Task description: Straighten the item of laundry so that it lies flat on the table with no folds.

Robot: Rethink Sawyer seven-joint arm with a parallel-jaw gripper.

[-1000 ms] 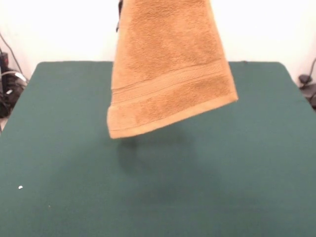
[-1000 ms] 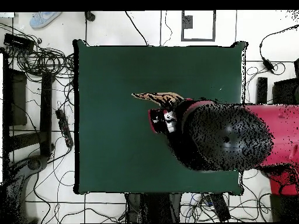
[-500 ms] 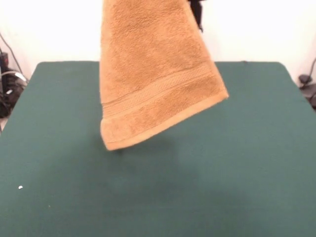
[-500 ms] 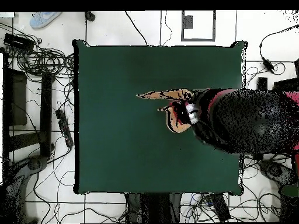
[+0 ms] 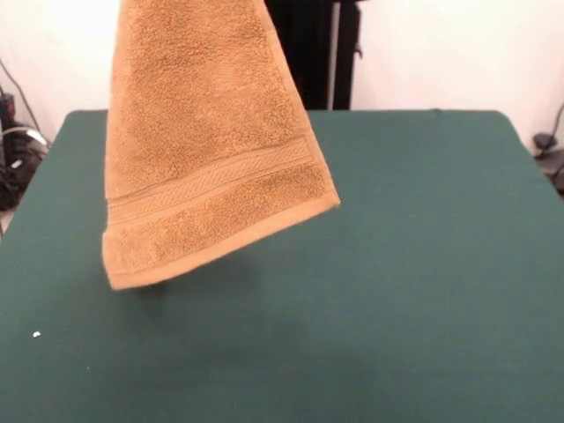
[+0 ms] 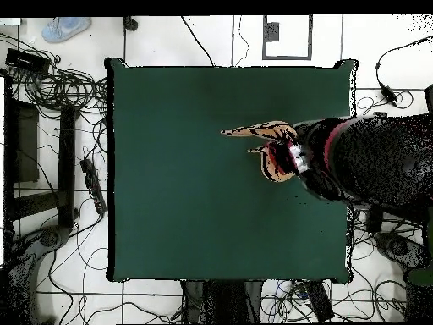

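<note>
The item of laundry [image 5: 203, 141], an orange-tan terry towel with a ribbed band near its lower edge, hangs in the air above the table [image 5: 423, 264]. Its lowest corner sits just over the green cloth at the left. From overhead the towel [image 6: 254, 131] shows edge-on as a thin strip right of the table's [image 6: 169, 186] middle. My gripper [image 6: 276, 158] is at the towel's top, at the end of the red and black arm [image 6: 372, 161], and it is shut on the towel. In the front view the gripper is above the picture's top edge.
A small white speck [image 5: 36, 334] lies on the cloth near the front left. Tangled cables [image 6: 51, 85] cover the floor to the left of the table in the overhead view. More cables [image 5: 13, 150] show at the front view's left edge.
The hanging towel has swung leftward in the front view. In the overhead view the arm and towel have moved toward the table's right edge. The grip has not changed.
</note>
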